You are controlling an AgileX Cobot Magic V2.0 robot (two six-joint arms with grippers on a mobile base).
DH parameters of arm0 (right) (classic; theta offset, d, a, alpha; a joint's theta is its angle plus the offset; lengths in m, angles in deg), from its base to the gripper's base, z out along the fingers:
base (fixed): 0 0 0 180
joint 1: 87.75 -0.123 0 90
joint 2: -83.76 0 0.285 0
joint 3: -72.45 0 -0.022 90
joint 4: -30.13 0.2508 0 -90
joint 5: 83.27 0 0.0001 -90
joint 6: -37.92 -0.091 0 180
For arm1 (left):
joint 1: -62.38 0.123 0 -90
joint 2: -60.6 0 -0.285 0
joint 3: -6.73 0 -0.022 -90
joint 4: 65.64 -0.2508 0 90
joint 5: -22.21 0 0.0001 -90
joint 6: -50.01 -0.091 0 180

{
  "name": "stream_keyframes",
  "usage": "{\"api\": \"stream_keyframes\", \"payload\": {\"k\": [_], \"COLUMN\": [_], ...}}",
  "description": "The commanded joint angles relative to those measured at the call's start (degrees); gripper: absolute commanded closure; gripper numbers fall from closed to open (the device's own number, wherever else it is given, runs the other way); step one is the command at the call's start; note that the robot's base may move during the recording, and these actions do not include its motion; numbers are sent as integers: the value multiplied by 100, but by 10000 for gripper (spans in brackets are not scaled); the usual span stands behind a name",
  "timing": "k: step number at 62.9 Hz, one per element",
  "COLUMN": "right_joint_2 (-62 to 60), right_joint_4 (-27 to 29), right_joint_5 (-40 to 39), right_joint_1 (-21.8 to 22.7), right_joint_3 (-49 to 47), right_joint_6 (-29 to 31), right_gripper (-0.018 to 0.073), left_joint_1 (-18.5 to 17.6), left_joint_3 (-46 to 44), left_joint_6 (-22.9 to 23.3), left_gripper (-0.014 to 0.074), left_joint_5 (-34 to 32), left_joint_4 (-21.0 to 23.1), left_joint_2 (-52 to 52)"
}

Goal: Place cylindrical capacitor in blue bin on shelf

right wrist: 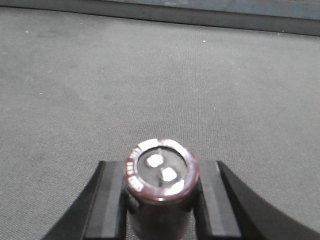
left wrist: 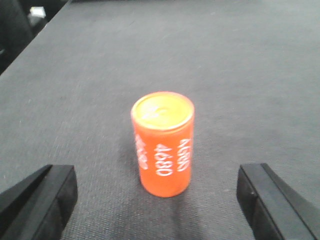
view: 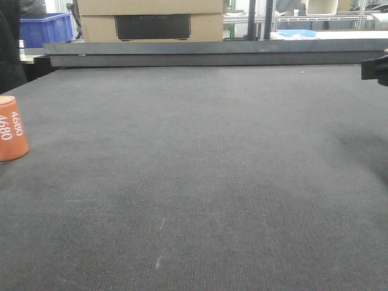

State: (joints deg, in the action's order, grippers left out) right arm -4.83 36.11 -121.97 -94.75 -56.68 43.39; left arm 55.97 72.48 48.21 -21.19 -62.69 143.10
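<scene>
Orange cylinder [left wrist: 163,145] marked 4680, upright at far left of grey mat [view: 200,170]. Left gripper [left wrist: 157,195] spread wide just short of it, fingers apart, no contact. My part too, for the left gripper. Blue crate [view: 47,29] in background at left; cannot confirm it as target bin. Right side: right gripper [right wrist: 160,200] clamped on cylindrical capacitor [right wrist: 161,172], terminals up, body deep between pads. My plan: lift straight, carry slow, hold it level. Smooth sleeve may slip.
</scene>
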Motion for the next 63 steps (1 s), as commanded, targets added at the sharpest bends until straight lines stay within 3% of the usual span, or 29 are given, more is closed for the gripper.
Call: {"api": "stream_keyframes", "payload": {"k": [1, 14, 36, 50, 63], "right_joint_2": [-68, -68, -68, -68, -68], "right_joint_4": [-26, -26, -26, -26, -26], "right_joint_5": [-155, -155, -155, -155, -155], "right_joint_1": [-8, -8, -8, -8, -8], "right_joint_3": [-16, -16, -16, -16, -16], "right_joint_6": [4, 4, 4, 4, 4], "right_gripper": [720, 720, 720, 720, 720], "left_joint_1": [-46, -46, -46, -46, -46], "left_joint_3": [4, -381, -1180, -1209, -1240], "left_joint_6": [102, 115, 225, 390, 390], "left_gripper": [50, 50, 50, 50, 50], "left_joint_5": [-776, -1198, -1163, -1204, -1495], "left_joint_4": [54, -17, -207, -185, 129], "left_joint_2": [395, 1233, 2028, 2330, 2634]}}
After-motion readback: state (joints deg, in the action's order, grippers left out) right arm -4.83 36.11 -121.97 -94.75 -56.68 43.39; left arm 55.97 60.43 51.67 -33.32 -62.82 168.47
